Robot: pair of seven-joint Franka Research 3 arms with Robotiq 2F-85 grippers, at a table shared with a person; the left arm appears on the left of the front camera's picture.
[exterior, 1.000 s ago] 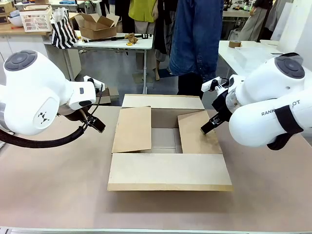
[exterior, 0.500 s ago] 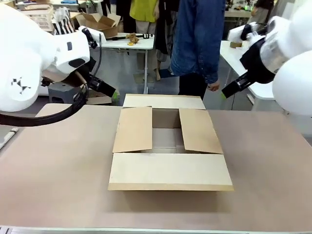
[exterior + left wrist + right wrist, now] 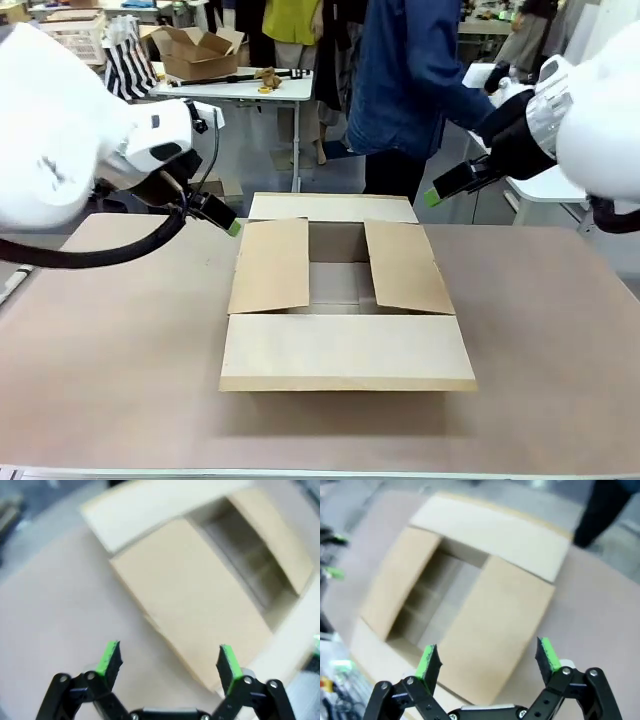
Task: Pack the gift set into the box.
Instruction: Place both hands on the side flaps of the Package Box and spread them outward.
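The box (image 3: 345, 350) is a large brown carton in the middle of the table, its near and far flaps folded outward, its side flaps folded inward and its bare cardboard floor showing through the opening. My left gripper (image 3: 225, 222) hangs open just off the box's far left corner, above the table. From the left wrist, that gripper (image 3: 169, 652) has its green pads wide apart over the left flap (image 3: 195, 600). My right gripper (image 3: 440, 192) hovers open above the far right corner. In the right wrist view it (image 3: 487, 652) holds nothing and looks down on the right flap (image 3: 495, 625).
A person in a blue denim top (image 3: 410, 80) stands at the far side, right behind the box. Farther back, a table carries a smaller cardboard box (image 3: 200, 50) and a striped bag (image 3: 130, 60). A white table (image 3: 540, 185) stands at the right.
Both grippers rose off the side flaps a second ago; since then the left has dropped back toward the far left corner and the right has drifted left and lower. The right flap lies flatter.
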